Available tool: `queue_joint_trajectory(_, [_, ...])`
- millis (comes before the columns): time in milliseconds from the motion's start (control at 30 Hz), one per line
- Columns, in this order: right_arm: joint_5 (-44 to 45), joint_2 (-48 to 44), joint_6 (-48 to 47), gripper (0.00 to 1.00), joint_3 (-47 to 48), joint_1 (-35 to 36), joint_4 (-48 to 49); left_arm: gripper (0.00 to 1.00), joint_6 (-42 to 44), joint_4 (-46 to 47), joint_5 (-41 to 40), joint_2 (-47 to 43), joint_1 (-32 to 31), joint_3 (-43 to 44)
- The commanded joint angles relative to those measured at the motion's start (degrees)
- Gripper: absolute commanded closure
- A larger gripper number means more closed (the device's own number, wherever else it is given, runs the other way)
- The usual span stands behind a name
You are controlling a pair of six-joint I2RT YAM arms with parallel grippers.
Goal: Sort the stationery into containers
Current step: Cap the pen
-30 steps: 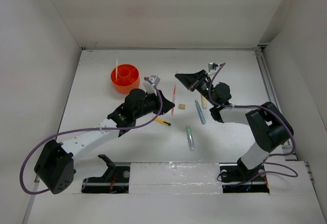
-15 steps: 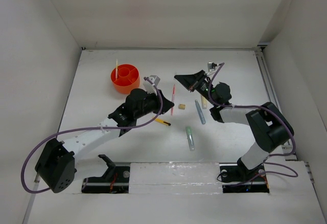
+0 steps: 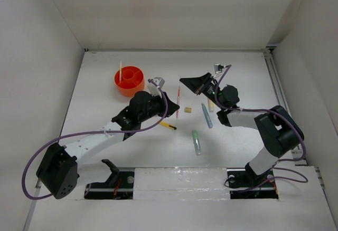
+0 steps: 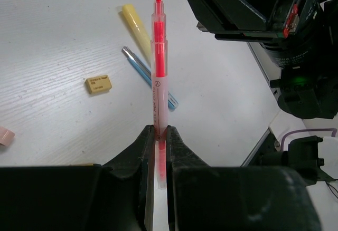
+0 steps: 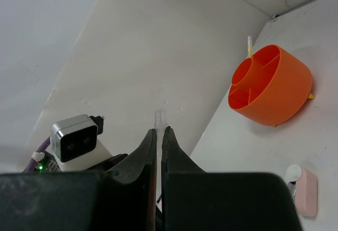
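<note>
My left gripper (image 4: 159, 131) is shut on a pink pen (image 4: 158, 57) whose red tip is bare; in the top view the left gripper (image 3: 170, 103) holds the pen (image 3: 179, 100) above the table's middle. My right gripper (image 5: 159, 131) is shut on a small clear cap (image 5: 159, 116); in the top view it (image 3: 185, 80) hovers just beyond the pen's tip. The orange cup (image 3: 129, 80) stands at the back left with a pale yellow pen (image 3: 120, 70) upright in it. It also shows in the right wrist view (image 5: 269, 86).
On the table lie a yellow-black pen (image 3: 168, 126), a tan eraser (image 3: 187, 109), a grey-blue pen (image 3: 206, 115), a pale yellow marker (image 3: 210, 105) and a pale green marker (image 3: 196, 142). A pink-white eraser (image 5: 303, 183) lies near the cup. White walls enclose the table.
My right gripper has shifted very slightly. Nothing else has visibly changed.
</note>
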Motion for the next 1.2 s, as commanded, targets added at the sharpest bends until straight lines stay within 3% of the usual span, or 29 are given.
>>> queue_joint_trajectory(0, [-1.04, -0.09, -1.41, 1.0, 0.14, 0.77, 10.1, 1.0, 0.93, 3.45, 0.45, -0.21, 0.25, 2.13])
queue_joint_trajectory(1167, [-1.74, 3.26, -0.09, 1.0, 3.83, -0.9, 14.68, 1.0, 0.4, 3.45, 2.73, -0.21, 1.84, 1.08])
